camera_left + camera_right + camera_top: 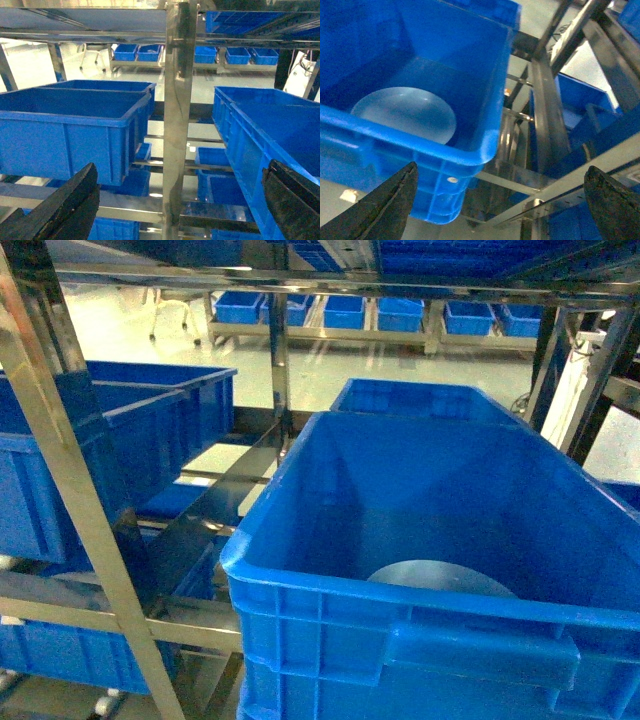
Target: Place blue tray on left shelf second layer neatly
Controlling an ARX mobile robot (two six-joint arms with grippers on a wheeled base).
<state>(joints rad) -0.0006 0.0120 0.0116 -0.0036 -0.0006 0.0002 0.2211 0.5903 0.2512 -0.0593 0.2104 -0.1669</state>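
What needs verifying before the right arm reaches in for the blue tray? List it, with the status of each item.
1. Blue tray located: ok, flat on the floor of the deep blue crate.
2. Nothing lying on the tray: ok.
3. Right gripper open: ok, fingers spread, nothing held.
4. Left gripper open: ok, empty.
5. Right gripper over the crate opening: not ok, it sits outside the near wall.
6. Free spot on the left shelf second layer: cannot tell, crates fill what shows.

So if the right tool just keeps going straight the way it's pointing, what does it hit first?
Probably the near rim of the blue crate holding the blue tray; the right tool is open, and depth is uncertain.
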